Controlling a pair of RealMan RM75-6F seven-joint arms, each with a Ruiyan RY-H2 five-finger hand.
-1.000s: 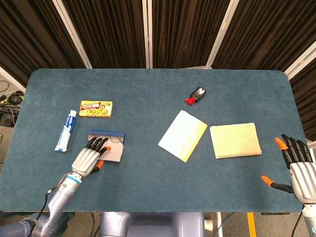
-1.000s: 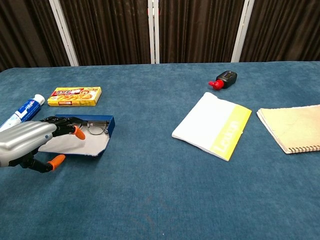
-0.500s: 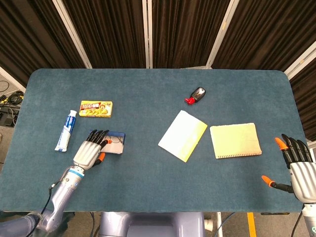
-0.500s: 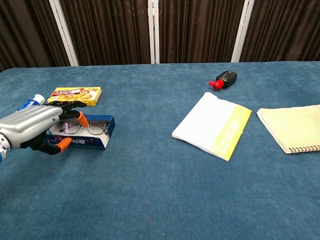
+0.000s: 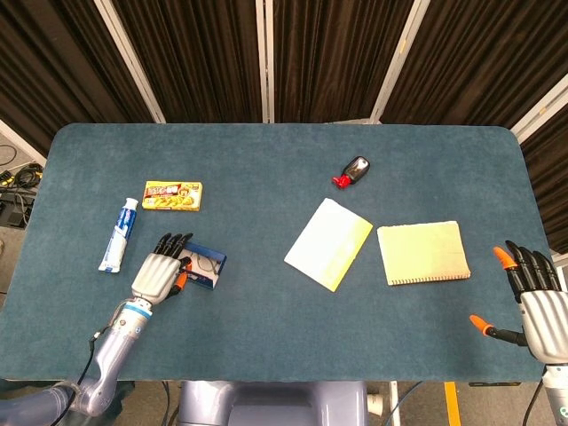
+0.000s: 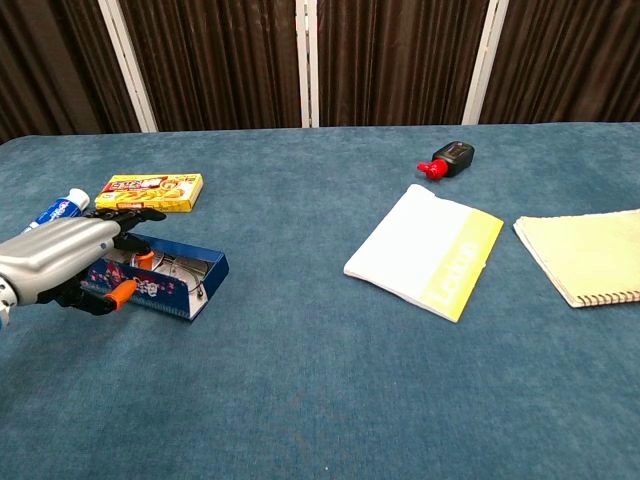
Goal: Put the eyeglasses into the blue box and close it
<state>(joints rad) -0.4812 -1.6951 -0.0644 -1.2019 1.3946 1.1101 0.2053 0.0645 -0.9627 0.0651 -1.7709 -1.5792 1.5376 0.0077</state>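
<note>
The blue box [image 6: 190,292] lies at the table's left front, also visible in the head view [image 5: 213,255]. Its lid is tipped up over the tray and stands partly closed. The eyeglasses [image 6: 186,268] lie inside and show through the gap at the box's right end. My left hand [image 6: 58,262] grips the lid's left end, fingers over the top and thumb on the printed front; from the head view this hand [image 5: 160,275] covers the box's left part. My right hand [image 5: 534,297] hovers open at the table's front right corner, far from the box.
A toothpaste tube [image 5: 118,234] and a yellow packet [image 5: 172,195] lie just behind the box. A white and yellow booklet [image 5: 328,243] and a spiral notebook [image 5: 422,252] lie at centre right. A small black and red item [image 5: 354,170] sits further back.
The lid, lying flat open toward me a second ago, has been swung up and over the tray by my left hand. The right hand has not moved.
</note>
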